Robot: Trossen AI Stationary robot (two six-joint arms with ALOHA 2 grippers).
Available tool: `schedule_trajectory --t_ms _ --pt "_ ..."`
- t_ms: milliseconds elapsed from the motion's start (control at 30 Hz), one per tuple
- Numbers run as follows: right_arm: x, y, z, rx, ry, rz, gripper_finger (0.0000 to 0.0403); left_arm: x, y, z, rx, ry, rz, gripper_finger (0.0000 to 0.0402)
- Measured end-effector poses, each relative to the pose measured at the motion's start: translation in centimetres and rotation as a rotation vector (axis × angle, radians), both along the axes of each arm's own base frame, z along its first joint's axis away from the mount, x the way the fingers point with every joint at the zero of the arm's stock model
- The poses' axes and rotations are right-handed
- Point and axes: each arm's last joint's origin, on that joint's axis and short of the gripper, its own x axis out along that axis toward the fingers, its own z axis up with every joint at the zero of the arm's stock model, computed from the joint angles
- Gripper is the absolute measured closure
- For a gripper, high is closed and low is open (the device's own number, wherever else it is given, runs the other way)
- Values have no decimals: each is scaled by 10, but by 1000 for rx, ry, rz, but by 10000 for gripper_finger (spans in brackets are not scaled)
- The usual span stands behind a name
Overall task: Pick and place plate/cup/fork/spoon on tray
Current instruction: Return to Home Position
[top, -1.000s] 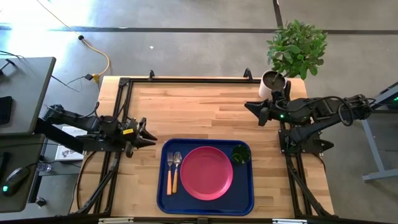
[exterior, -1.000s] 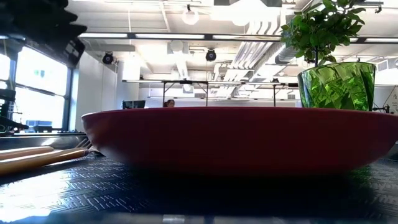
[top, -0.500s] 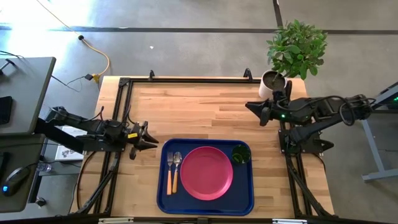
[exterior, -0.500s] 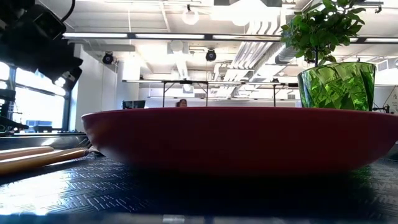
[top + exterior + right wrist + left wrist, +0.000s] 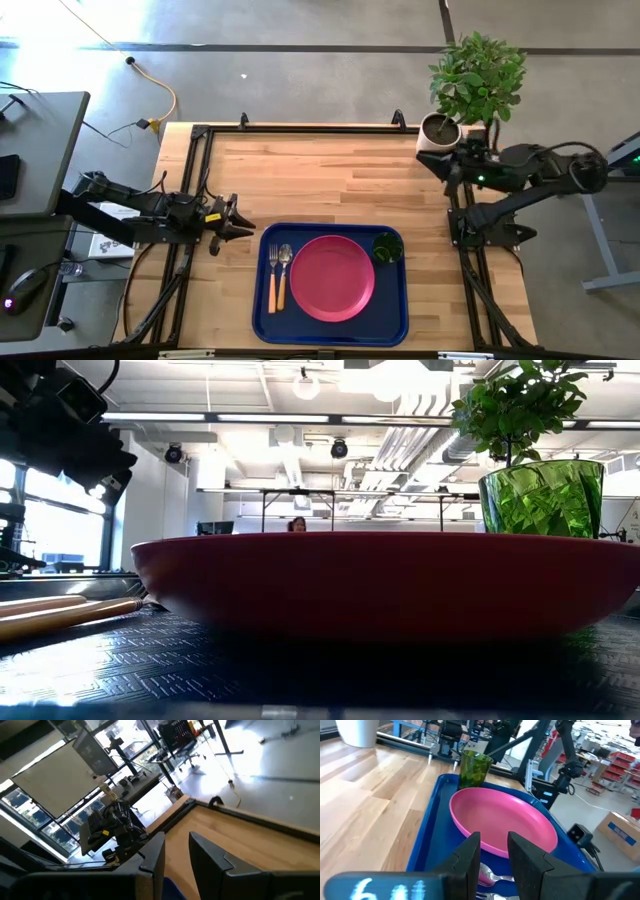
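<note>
The dark-blue tray [image 5: 395, 310] lies at the table's near middle. On it the pink plate [image 5: 332, 277] lies flat, with the green cup [image 5: 387, 247] upright at its far right. The fork [image 5: 271, 276] and spoon [image 5: 284, 270] lie side by side to the plate's left. The left wrist view shows the plate [image 5: 502, 822] and cup [image 5: 474, 768] too. My left gripper [image 5: 244, 229] hovers just left of the tray's far left corner, open by a narrow gap [image 5: 494, 851] and empty. My right gripper [image 5: 446, 166] is at the table's far right by the plant pot, open by a narrow gap [image 5: 177, 851] and empty.
A white pot with a leafy plant [image 5: 441, 133] stands at the table's far right corner, right beside my right gripper. Bare wood [image 5: 320, 175] spreads over the far half of the table. The low view shows the plate's side [image 5: 380, 580] and the cup [image 5: 541, 498] close up.
My right gripper has drawn back toward the table's right edge, ending beside the plant pot. My left gripper has come down a little, staying near the tray's corner. The things on the tray have kept still.
</note>
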Motion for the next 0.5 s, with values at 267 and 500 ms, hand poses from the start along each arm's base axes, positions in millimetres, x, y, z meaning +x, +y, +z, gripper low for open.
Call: schedule_trajectory --t_ms 267,500 --pt "-46 -13 9 -207 -42 21 324 0 1 0 -14 1 21 312" --pt "-68 -19 -34 -279 -73 24 324 0 1 0 -5 -2 20 312"
